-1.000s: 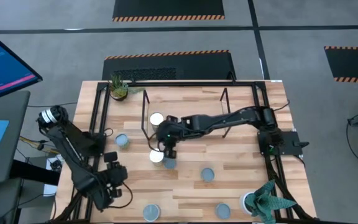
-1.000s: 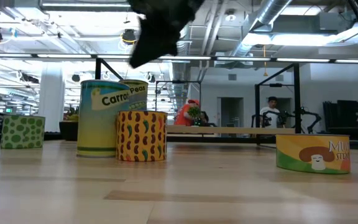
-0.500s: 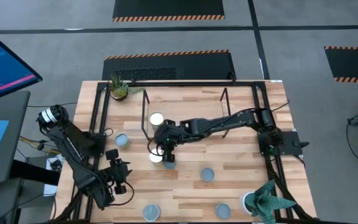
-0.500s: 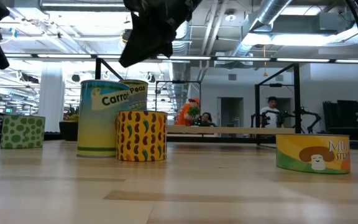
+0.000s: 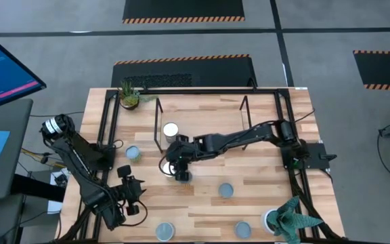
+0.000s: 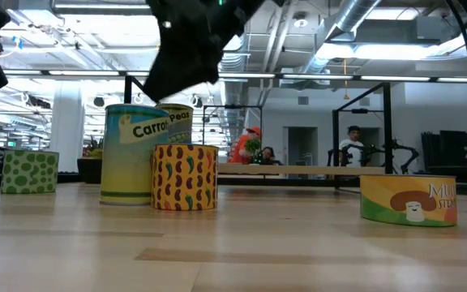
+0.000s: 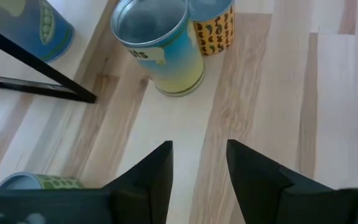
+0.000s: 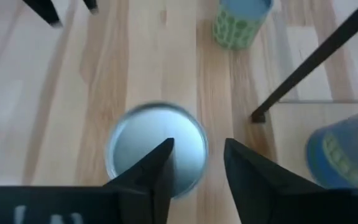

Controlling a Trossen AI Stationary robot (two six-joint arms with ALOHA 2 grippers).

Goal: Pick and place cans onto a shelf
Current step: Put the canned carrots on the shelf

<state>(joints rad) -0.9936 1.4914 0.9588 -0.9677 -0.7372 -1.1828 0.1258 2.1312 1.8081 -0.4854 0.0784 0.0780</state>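
My right gripper (image 5: 172, 165) hangs open over a tall can with a silvery top (image 8: 157, 149), the yellow-and-blue "Carrots" can (image 6: 136, 154), which stands on its base on the table. Its fingers stand just above that top and touch nothing. An orange can (image 6: 185, 177) stands right beside it. My left gripper (image 5: 133, 192) is open and empty near the table's left near corner; its wrist view shows both cans (image 7: 160, 43). The shelf (image 5: 157, 122) stands at the table's far middle, with a white-topped can (image 5: 170, 129) at its left end.
A green-dotted can (image 5: 133, 153) stands left of the shelf. More cans stand toward the near edge (image 5: 227, 190), (image 5: 164, 232), (image 5: 242, 229). Potted plants sit at the far left (image 5: 128, 96) and near right (image 5: 286, 217) corners. A black frame (image 5: 107, 135) edges the table.
My right gripper has gone toward the table's left edge and a little down, and now covers the white-topped can that showed beside it before. My left gripper has shifted slightly toward the table's right. No can has moved.
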